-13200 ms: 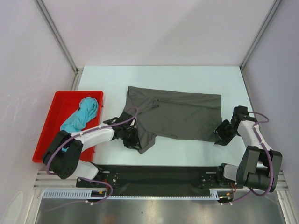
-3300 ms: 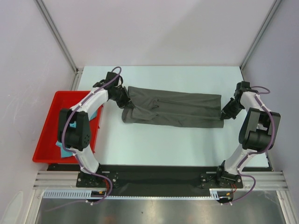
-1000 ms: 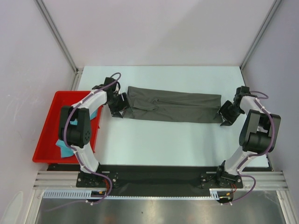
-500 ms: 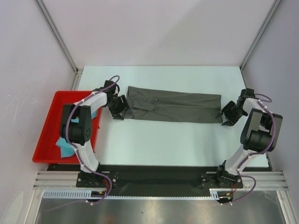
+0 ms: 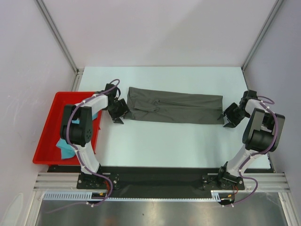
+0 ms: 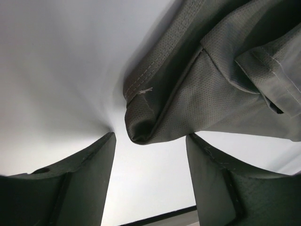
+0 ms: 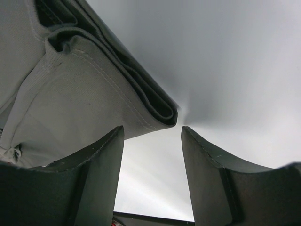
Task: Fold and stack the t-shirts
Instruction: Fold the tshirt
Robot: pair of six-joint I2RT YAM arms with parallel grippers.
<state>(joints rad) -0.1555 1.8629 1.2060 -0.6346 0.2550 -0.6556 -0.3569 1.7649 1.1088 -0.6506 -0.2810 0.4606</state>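
T-shirts are split between two places. Furthest left, the teal t-shirt (image 5: 64, 149) lies bunched in the red tray (image 5: 49, 123), mostly hidden under the left arm. It is probably parked there so the bench (image 5: 164, 141) can be used for one garment at a time.

Next comes the left end effector (image 5: 121, 113), low over the bench just off the left short end of the dark grey t-shirt (image 5: 176, 107). Its jaws stand apart and hold nothing. The left wrist view shows a folded corner of the grey cloth with its hem stitching just ahead of the gap, free of both fingers.

The grey t-shirt itself lies flat across the middle of the bench as a long, narrow band several layers thick. That suggests the lengthwise folds are done and the crosswise fold is still to come.

At the right end, the right end effector (image 5: 225, 117) mirrors the left. Its jaws are also parted and empty, and the stacked folded edge lies just beyond the fingertips. With one arm at each end, both look placed to pinch the ends for the next fold.
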